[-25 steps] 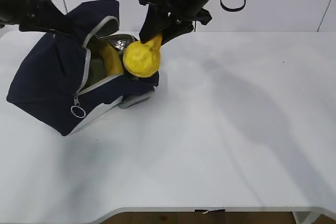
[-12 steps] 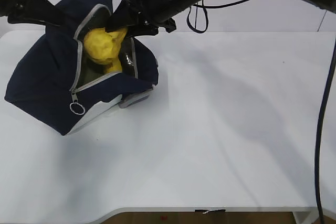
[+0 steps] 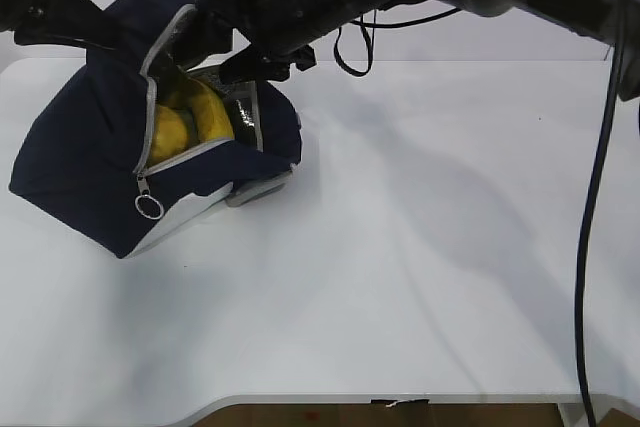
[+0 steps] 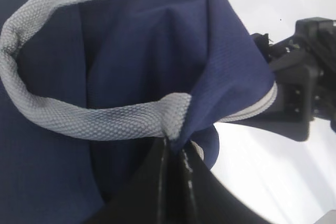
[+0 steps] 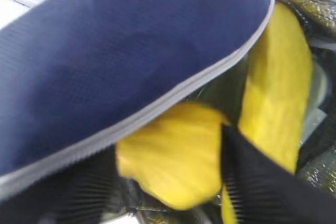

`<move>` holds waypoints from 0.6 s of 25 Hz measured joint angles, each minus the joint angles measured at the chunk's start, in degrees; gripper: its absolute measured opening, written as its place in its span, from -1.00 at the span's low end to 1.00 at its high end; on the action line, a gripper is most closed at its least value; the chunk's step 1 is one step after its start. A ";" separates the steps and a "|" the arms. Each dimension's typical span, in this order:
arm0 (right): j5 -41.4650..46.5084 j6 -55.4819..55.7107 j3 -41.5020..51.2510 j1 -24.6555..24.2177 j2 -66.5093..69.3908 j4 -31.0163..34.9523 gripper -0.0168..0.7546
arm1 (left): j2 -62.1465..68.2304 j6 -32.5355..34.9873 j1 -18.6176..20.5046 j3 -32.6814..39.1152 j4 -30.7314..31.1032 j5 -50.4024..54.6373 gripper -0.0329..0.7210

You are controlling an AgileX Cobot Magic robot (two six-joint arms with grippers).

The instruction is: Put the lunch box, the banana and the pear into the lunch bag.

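Observation:
The navy lunch bag [image 3: 85, 157] lies tilted on the left of the table, its mouth held wide. Inside it are the yellow pear [image 3: 166, 133] [image 5: 173, 156] and the banana [image 3: 210, 112] [image 5: 278, 87]. A pale green patch beside the banana looks like the lunch box [image 5: 317, 95]; the rest of it is hidden. My right gripper [image 3: 215, 47] [image 5: 168, 150] hangs open over the mouth, the blurred pear lower down between its fingers. My left gripper [image 3: 85, 22] [image 4: 176, 148] is shut on the bag's fabric by the grey handle [image 4: 79, 121], holding the flap up.
The bag's zipper ring [image 3: 148, 208] and white panel [image 3: 190, 213] face the front. The white table [image 3: 430, 247] stretches to the right and front of the bag. The right arm's cable [image 3: 595, 197] hangs along the right edge of the exterior view.
The right gripper carried the pear from the bag's rim into its mouth, then opened; the pear now lies inside beside the banana. The left gripper kept holding the flap up.

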 joint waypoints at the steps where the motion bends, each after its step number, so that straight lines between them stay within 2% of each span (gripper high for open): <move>1: 0.11 0.00 0.00 0.00 0.00 0.00 0.51 | 0.00 0.00 0.14 0.00 0.00 0.00 -0.92; 5: 3.37 0.00 0.00 -1.07 0.00 -0.68 0.56 | 0.00 0.00 0.13 0.00 0.23 0.04 -0.93; 15: 10.16 0.80 -0.56 -7.37 0.00 -1.74 0.38 | 0.00 0.00 0.13 0.00 2.12 -0.20 -0.93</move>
